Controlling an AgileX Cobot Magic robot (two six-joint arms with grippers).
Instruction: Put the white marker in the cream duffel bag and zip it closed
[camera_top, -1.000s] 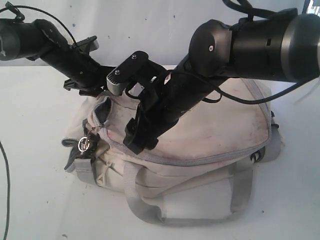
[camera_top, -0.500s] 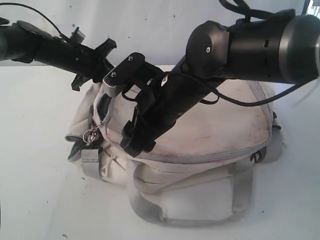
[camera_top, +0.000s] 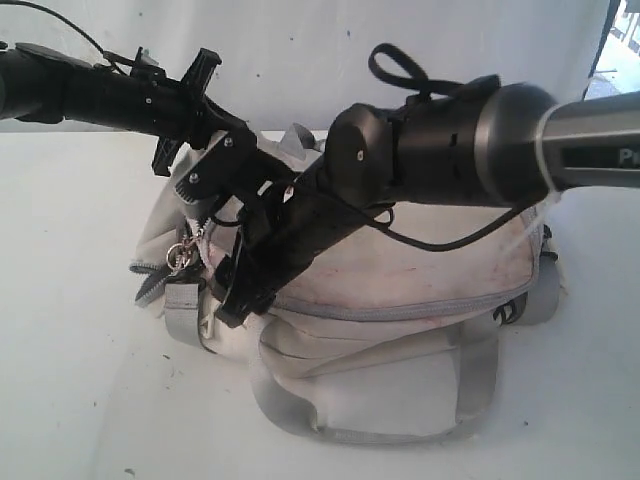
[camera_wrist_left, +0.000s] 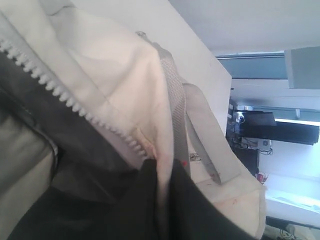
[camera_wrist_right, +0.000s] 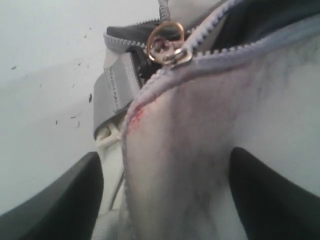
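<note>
The left gripper (camera_wrist_left: 161, 172) pinches fabric of the cream duffel bag (camera_top: 420, 285) beside the open zipper teeth (camera_wrist_left: 75, 106). The right gripper (camera_wrist_right: 165, 200) stands spread astride the bag's edge near the zipper ring (camera_wrist_right: 167, 42). The white marker is not visible. If the pinch slips, the ring could swing away.

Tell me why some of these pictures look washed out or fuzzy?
Exterior view: bright light bleaches the table and bag together, little shadow. Left wrist view: the room behind is blown out, the left claw fingers blurred. Right wrist view: the zip ring is fairly sharp, the right claw fingers soft.
</note>
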